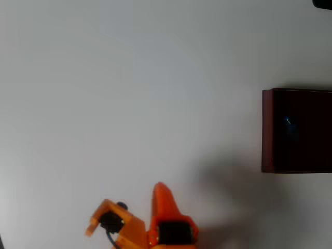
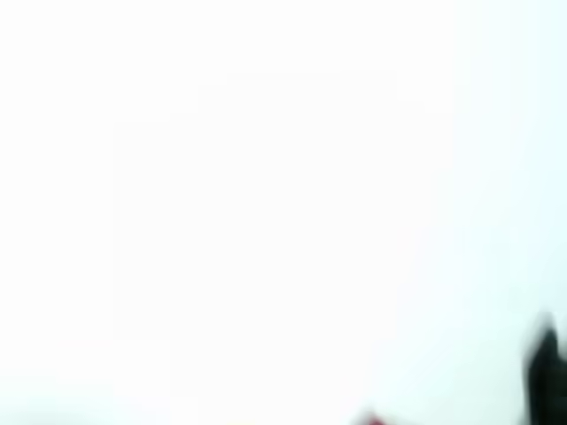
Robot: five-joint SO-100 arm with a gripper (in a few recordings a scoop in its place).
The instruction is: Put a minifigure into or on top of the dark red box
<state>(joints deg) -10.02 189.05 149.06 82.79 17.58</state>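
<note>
In the overhead view the dark red box (image 1: 267,129) stands at the right edge, its near-black interior facing up. A faint blue speck with a dark body, the minifigure (image 1: 288,123), lies inside it, barely visible against the dark floor. My orange gripper (image 1: 160,192) is at the bottom edge, far left of the box and well apart from it. One pointed finger shows, and I cannot make out how the jaws stand. Nothing is visible in its grasp. The wrist view is washed out white.
The white table (image 1: 129,93) stretches between the arm and the box. A black object (image 1: 322,3) pokes in at the top right corner. In the wrist view a blurred dark shape (image 2: 544,363) sits at the lower right edge.
</note>
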